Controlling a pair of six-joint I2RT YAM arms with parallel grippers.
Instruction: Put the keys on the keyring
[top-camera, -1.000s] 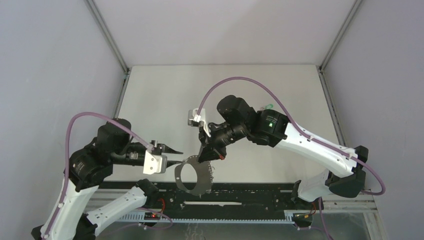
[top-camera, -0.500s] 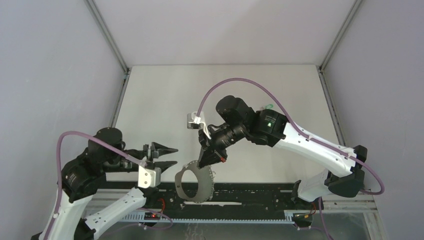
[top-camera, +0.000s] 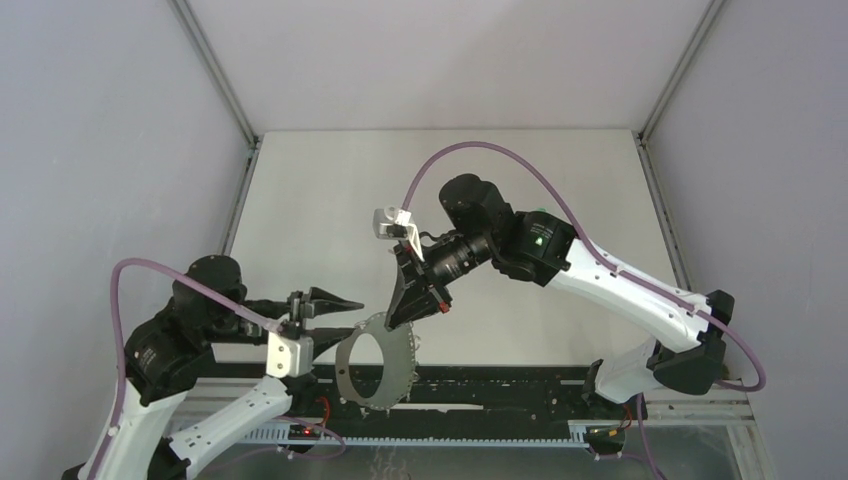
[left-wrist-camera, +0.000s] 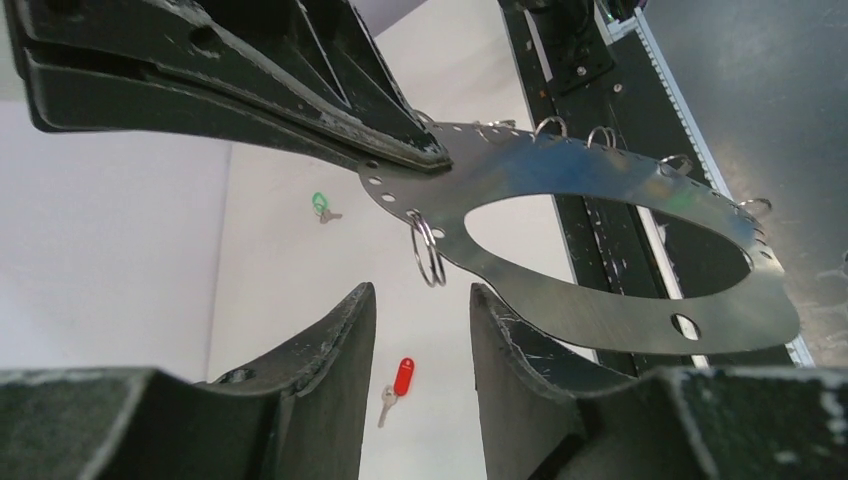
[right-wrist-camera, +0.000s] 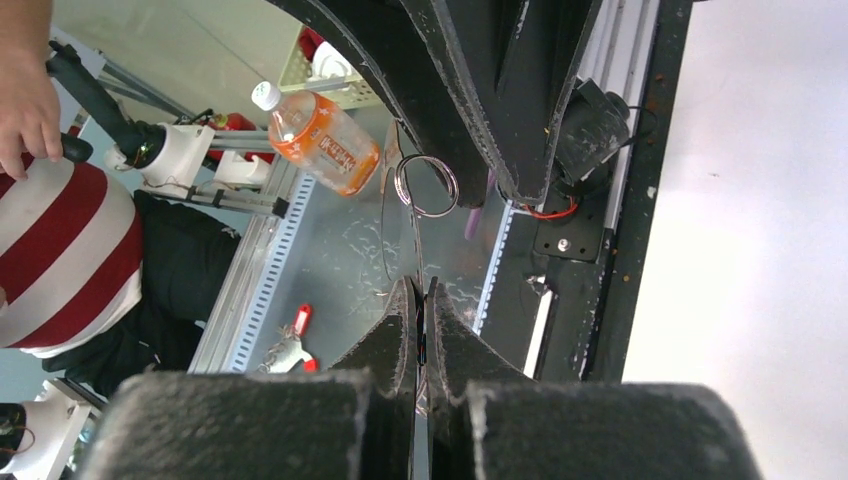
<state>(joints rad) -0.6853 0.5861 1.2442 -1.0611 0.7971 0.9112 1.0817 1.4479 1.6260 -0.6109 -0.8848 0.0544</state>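
A: Keyring (left-wrist-camera: 570, 170) position?
B: Aloft over near edge of desk (top-camera: 330, 200), tilted. Flat metal plate with a big oval opening, small wire rings (left-wrist-camera: 428, 250) threaded along the rim. Pinched at the rim by right hand (top-camera: 397, 315), clenched tight on it.
A: Left hand (left-wrist-camera: 422, 295)?
B: Released, grasping nothing. Fingers apart just beside the plate; in the wrist view, one ring hanging just above the gap between them.
A: Keys?
B: Lying flat on desk, apart from each other: red key (left-wrist-camera: 400, 378) nearer, green key (left-wrist-camera: 321, 207) farther off. Neither on the plate.
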